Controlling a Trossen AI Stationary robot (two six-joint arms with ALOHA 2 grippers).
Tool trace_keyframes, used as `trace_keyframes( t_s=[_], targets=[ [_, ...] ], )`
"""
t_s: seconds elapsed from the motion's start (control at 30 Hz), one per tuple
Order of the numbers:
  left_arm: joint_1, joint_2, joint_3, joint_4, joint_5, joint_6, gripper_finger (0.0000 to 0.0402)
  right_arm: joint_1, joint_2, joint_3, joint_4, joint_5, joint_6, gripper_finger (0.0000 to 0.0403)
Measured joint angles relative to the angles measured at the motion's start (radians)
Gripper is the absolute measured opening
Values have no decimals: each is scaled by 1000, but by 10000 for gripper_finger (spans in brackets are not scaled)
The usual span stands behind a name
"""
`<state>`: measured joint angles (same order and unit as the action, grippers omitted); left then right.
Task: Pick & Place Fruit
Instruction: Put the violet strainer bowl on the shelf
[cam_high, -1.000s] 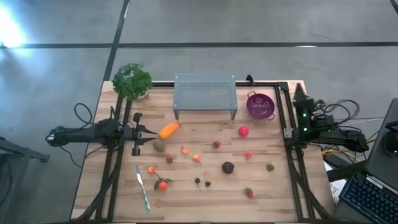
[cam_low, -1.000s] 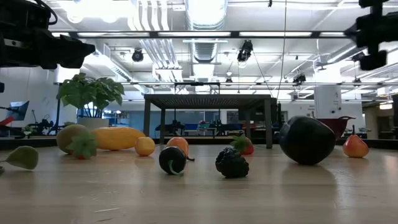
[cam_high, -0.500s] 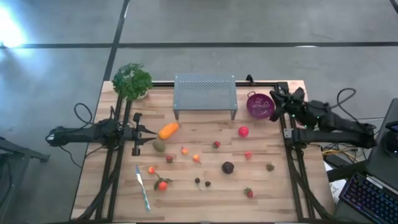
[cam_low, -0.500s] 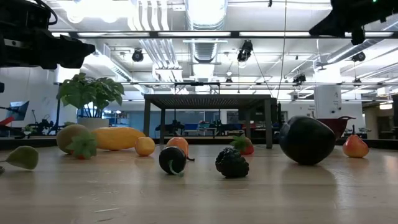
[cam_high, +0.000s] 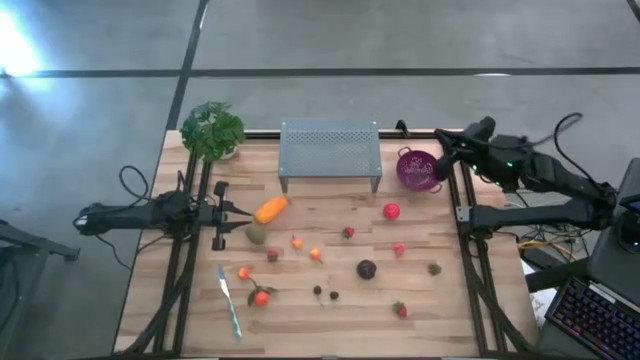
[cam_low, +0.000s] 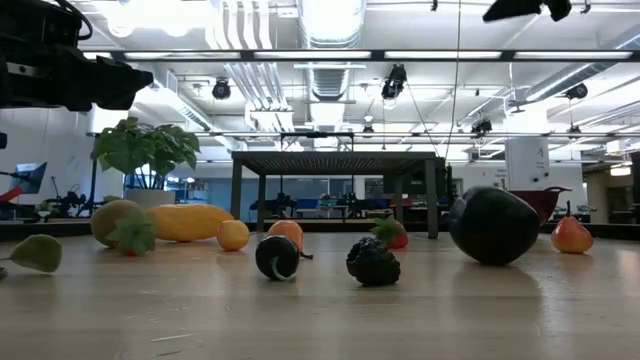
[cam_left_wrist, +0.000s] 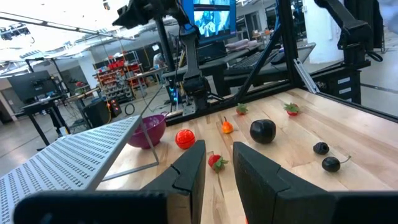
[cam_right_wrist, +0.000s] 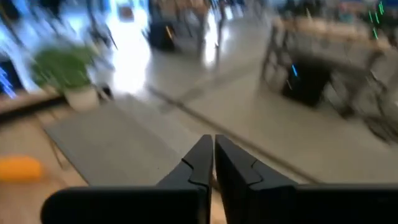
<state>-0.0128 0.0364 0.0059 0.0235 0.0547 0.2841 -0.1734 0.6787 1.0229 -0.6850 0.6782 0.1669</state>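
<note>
Small toy fruits lie scattered on the wooden table (cam_high: 450, 320): an elongated orange one (cam_high: 270, 210), an olive-green one (cam_high: 256, 234), a red ball (cam_high: 391, 211), a dark purple ball (cam_high: 367, 269) and several tiny pieces. My left gripper (cam_high: 226, 213) waits level at the table's left side beside the orange fruit, its fingers (cam_left_wrist: 189, 171) apart with nothing between them. My right gripper (cam_high: 441, 150) hangs high over the far right corner, next to the purple colander (cam_high: 417, 168). It is shut (cam_right_wrist: 213, 155) and empty.
A grey perforated rack (cam_high: 330, 150) stands at the far middle, and a leafy plant (cam_high: 212, 130) at the far left corner. A thin blue-and-white stick (cam_high: 230, 300) lies near the front left. Black frame rails (cam_high: 470, 270) run along both sides of the table.
My right gripper has swung out from its folded place at the table's right edge toward the purple colander and has risen high above the table. It has stayed shut. The fruits have not moved.
</note>
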Motion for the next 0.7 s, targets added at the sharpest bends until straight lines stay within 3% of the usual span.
trace_keyframes(
  t_s=[0.13, 0.3, 0.5, 0.7],
  targets=[
    [0, 0, 0, 0, 0, 0, 87, -74, 98, 96, -246, 1, 114, 56],
    [0, 0, 0, 0, 0, 0, 87, -175, 204, 173, -489, -77, 197, 123],
    [0, 0, 0, 0, 0, 0, 87, -370, 280, 188, -538, -338, 133, 186],
    [0, 0, 0, 0, 0, 0, 87, -620, 408, 184, -531, -509, -10, 207]
  ],
)
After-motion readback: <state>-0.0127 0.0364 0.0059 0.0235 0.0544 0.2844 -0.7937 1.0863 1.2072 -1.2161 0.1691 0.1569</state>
